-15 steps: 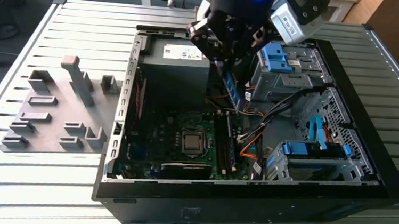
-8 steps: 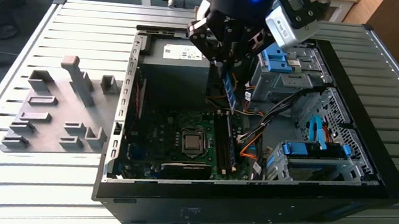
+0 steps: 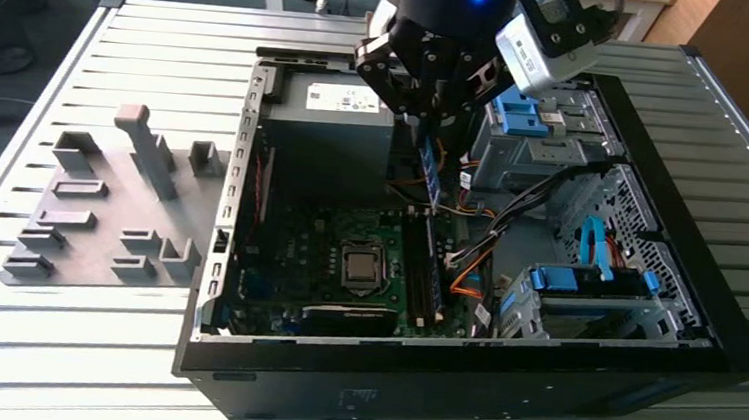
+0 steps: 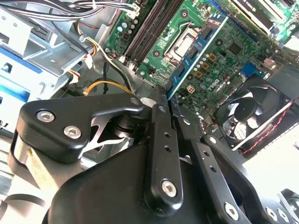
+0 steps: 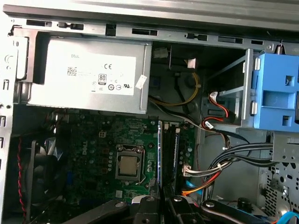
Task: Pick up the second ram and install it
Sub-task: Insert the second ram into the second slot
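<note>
— Whereabouts of the second ram [image 4: 196, 51]?

— Pinched on edge in the gripper [image 4: 166, 95], jaws closed down to the thickness of the board. Hanging inside the open case [image 3: 469, 373], above the motherboard [image 5: 93, 140] and apparently clear of it, going by the exterior view.

— Near the memory slots [image 4: 149, 28]?

— Just beside them in the second wrist view, running roughly parallel. Not yet seated.

— Any advice for doing this well?

— Probably best to line the long edge up with the free slot before any descent; very little room for skew in so narrow a channel. Hold the stick upright, never tilted. Mind the bundle of cables [image 5: 219, 161] on the drive-bay side, near enough to snag. Press evenly along the whole length rather than at one end. Check for open latches at the slot ends first; too small to tell from here.
</note>
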